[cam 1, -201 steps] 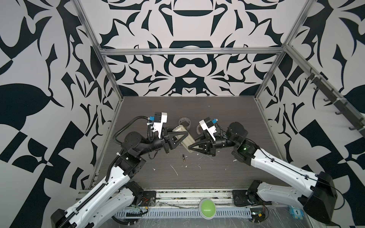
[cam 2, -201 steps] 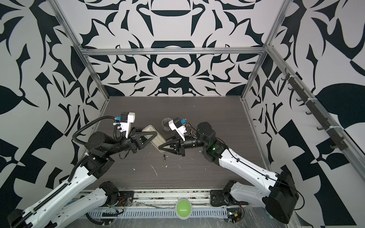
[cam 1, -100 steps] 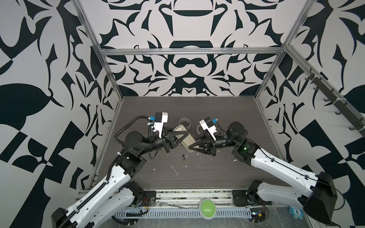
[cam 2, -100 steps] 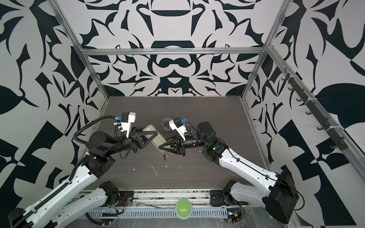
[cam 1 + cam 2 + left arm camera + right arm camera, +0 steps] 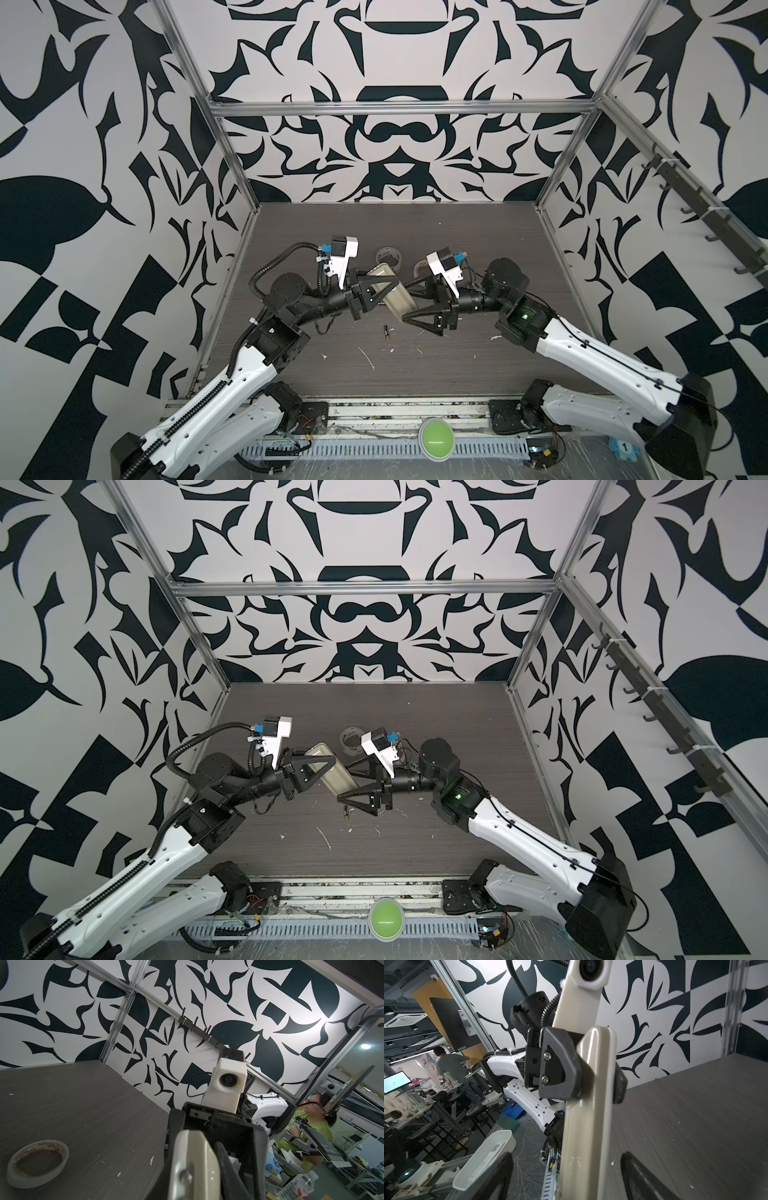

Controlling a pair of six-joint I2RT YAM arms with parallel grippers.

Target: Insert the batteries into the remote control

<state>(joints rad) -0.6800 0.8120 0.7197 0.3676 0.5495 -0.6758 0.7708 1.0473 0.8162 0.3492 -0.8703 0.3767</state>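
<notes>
So right now the left tool (image 5: 380,293) is clenching the remote control (image 5: 395,293) near its far end and holding it up off the desk (image 5: 478,365). The right wrist view is showing that grip clearly, with one black pad on each side of the white body. In both top views the remote's long axis is running diagonally, far end toward the left arm and near end pointing at the right arm. The right tool (image 5: 405,302) is sitting released, jaws spread wide, with the near end of the remote in the gap between them, and I'm not seeing either finger pressing on it. Only one battery (image 5: 387,332) is showing up for me. It's lying on the desk just in front of the remote and almost under the right tool's lower finger, with its long axis pointing roughly front to back. I can't tell where the second cell is, or whether it's already sitting in the remote. The right arm is looking clearly nearer to the loose battery and it's the free one, so I'm guessing it's the one dropping down for it, turning its jaws across the cell's short side. A tape roll (image 5: 388,257) is lying further back, out of the way.
</notes>
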